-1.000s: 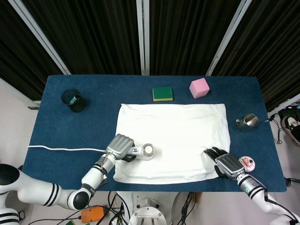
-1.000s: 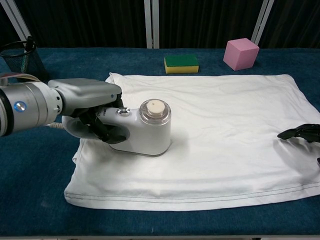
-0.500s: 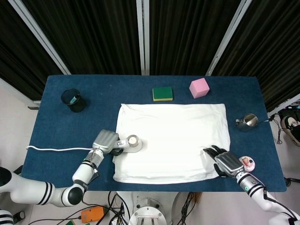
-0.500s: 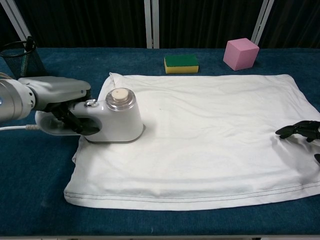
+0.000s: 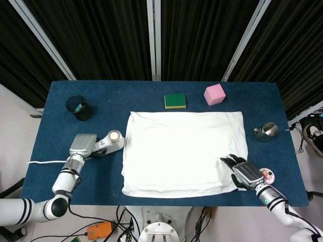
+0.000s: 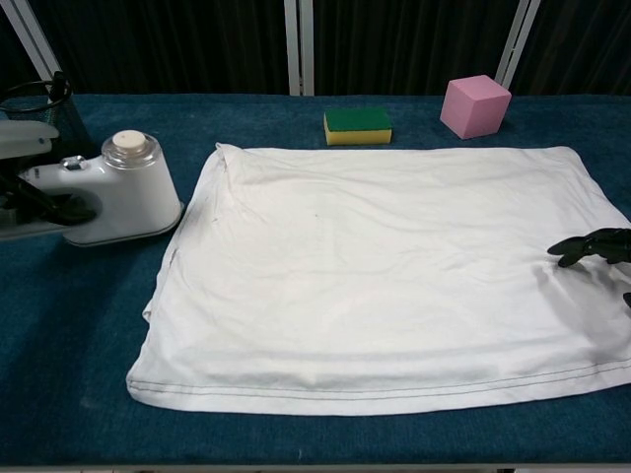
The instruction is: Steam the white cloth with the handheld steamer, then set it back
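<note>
A glossy white plastic steamer (image 6: 113,192) rests on the matt blue fabric table cover (image 6: 296,118) at nine o'clock. The white cloth (image 6: 394,276) looks soft and lightly creased. A shiny metal cup (image 5: 267,130) sits at three o'clock.

The steamer (image 6: 116,192) stands on the table (image 5: 151,91) just left of the cloth (image 6: 394,276), with the sponge (image 6: 357,125) and cube (image 6: 475,105) behind.
</note>
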Robot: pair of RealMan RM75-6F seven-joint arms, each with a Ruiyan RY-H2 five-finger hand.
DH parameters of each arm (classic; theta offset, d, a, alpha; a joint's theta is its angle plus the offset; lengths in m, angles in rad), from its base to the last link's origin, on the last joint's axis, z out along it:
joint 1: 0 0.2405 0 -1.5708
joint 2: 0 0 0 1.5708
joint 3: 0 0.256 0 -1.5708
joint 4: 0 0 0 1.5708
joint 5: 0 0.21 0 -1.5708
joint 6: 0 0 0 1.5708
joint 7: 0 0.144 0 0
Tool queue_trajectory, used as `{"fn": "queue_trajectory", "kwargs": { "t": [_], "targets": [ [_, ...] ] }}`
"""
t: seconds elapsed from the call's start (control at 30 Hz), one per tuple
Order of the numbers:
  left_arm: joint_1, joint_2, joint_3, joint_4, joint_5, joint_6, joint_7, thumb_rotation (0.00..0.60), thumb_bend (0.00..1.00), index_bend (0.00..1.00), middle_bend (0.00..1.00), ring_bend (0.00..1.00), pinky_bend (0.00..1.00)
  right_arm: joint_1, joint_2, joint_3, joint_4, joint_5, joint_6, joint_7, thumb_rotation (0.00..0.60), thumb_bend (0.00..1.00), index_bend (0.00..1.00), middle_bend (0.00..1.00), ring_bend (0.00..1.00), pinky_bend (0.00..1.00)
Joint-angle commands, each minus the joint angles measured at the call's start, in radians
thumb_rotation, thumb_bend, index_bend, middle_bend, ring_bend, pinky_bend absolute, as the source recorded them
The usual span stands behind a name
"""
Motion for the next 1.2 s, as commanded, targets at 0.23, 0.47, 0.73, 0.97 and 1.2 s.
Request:
{"fn": "queue_trajectory", "kwargs": {
  "t": [0.23,0.47,0.73,0.97,1.2],
  "targets": [
    [0.091,0.019,0.006,0.059,0.088,-0.043,-0.13,0.446,0.49,0.79,0.83,0.7,0.65,-0.054,0.091,0.037,-0.065,-0.02,0.158,0.041,0.6,0.86,0.08,0.15,0.09,0.21],
    [0.117,-0.021,0.006,0.088,0.142,0.003,-0.104,0.478,0.2,0.52,0.58,0.49,0.57,-0.086,0.141,0.057,-0.093,-0.028,0.238,0.074,0.6,0.66,0.08,0.15,0.09,0.21],
    [0.163,0.007,0.018,0.041,0.241,0.071,-0.091,0.475,0.04,0.12,0.15,0.15,0.29,-0.109,0.171,0.07,-0.087,-0.032,0.278,0.142,0.6,0.54,0.08,0.15,0.09,0.21],
    [0.306,0.128,0.049,-0.044,0.45,0.259,-0.22,0.471,0.03,0.04,0.03,0.03,0.13,-0.163,0.205,0.088,-0.059,-0.003,0.355,0.22,0.6,0.52,0.06,0.15,0.09,0.21],
    [0.49,0.189,0.079,0.087,0.603,0.46,-0.437,0.497,0.03,0.04,0.04,0.01,0.0,-0.243,0.233,0.107,-0.029,0.005,0.488,0.258,0.6,0.2,0.0,0.11,0.02,0.14]
  ]
}}
